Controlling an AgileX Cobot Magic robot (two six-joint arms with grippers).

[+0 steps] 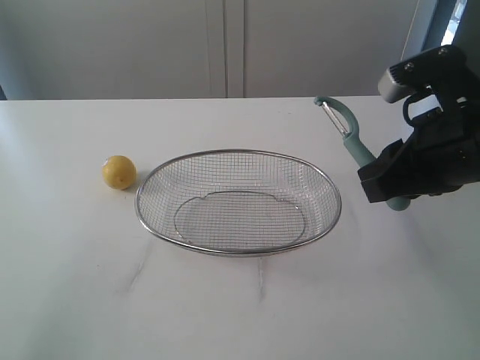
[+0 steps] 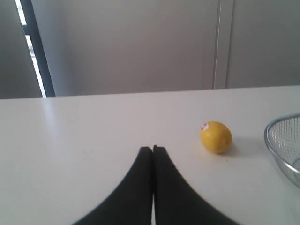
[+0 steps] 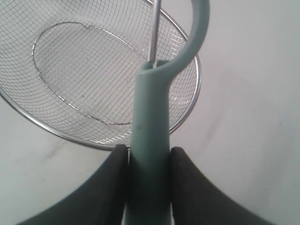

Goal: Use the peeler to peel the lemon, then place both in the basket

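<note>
exterior: lemon [image 1: 118, 172] on worktop [image 1: 75, 285], near basket [image 1: 238, 152], on its left; peeler [image 1: 349, 137] tilted, off the worktop, in right gripper [image 1: 384, 182], right of basket | left wrist: left gripper [image 2: 153, 149] jaws together, empty, lemon apart from them | right wrist: jaws clamped on peeler handle, basket behind

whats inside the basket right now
Nothing: the basket shows only bare mesh. The lemon sits on the table beside it; the peeler is clamped in the right gripper, outside it. Its handle hides a strip of mesh in the right wrist view only.
</note>
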